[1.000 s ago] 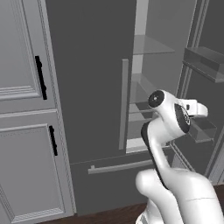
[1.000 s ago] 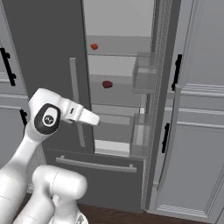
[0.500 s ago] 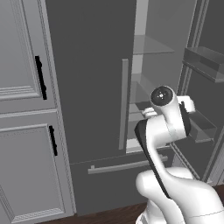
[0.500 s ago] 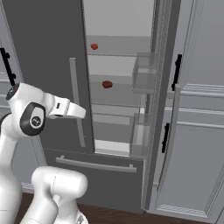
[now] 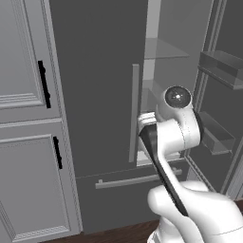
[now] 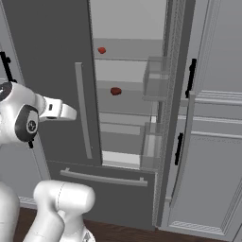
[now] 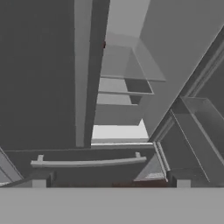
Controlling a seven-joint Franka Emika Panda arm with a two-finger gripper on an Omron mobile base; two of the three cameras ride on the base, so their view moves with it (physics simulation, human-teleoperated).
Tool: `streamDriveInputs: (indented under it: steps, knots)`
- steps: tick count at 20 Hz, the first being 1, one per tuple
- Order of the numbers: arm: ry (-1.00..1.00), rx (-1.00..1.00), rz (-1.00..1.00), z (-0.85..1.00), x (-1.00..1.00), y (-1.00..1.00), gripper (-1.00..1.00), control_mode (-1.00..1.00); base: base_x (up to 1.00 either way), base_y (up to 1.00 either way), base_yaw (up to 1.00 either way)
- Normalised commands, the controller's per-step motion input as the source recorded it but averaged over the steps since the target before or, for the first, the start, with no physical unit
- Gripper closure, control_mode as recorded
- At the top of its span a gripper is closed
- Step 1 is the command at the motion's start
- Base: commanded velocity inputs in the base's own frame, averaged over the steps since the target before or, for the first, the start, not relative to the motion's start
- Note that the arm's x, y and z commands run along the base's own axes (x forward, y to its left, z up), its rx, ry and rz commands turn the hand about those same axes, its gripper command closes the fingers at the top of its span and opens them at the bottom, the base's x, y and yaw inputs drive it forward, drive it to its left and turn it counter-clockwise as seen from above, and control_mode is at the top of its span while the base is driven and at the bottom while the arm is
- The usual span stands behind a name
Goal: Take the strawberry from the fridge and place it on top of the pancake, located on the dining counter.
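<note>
The fridge [image 6: 52, 71] stands ahead with its left door shut and its right door [image 6: 177, 94] swung wide open. Two small red things lie on its pale shelves: one on the upper shelf [image 6: 101, 50], a darker one on the shelf below [image 6: 115, 91]. I cannot tell which is the strawberry. My gripper [image 6: 71, 112] hangs in front of the shut left door, pointing right toward its long bar handle [image 6: 82, 111]. In the hand view my gripper [image 7: 109, 181] is open, fingertips [image 7: 39, 181] far apart, nothing between them. The pancake and the dining counter are out of view.
Light grey panelled cabinets with black handles flank the fridge on the left [image 5: 28, 118] and right [image 6: 212, 118]. Clear bins [image 6: 156, 78] line the open door. A drawer bar handle [image 7: 87, 162] runs across the bottom, with dark wood floor [image 6: 123, 231] below.
The arm has swung to the left, carrying the hand away from the fridge opening and in front of the shut left door. The fridge and red items stay put.
</note>
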Motion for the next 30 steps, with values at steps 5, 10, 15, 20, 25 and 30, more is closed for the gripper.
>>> streamDriveInputs:
  steps: [5, 10, 15, 20, 25, 30]
  knots:
    - [-0.03, 0.15, 0.19, 0.00, 0.27, 0.20, -1.00, -1.00, 0.00, 0.00, 0.00]
    - [-0.03, 0.05, 0.02, 0.00, 0.35, 0.00, -1.00, -1.00, 0.00, 0.00, 0.00]
    - [0.03, 0.00, 0.00, 0.00, 0.60, 0.04, -1.00, -1.00, 0.00, 0.00, 0.00]
    - [0.03, 0.03, 0.00, 0.00, 0.69, 0.00, -1.00, -1.00, 0.00, 0.00, 0.00]
    - [0.00, 0.05, 0.00, 0.00, 0.61, 0.00, -1.00, -1.00, 0.00, 0.00, 0.00]
    - [0.00, 0.03, 0.00, -0.01, 0.46, 0.03, -1.00, -1.00, 0.00, 0.00, 0.00]
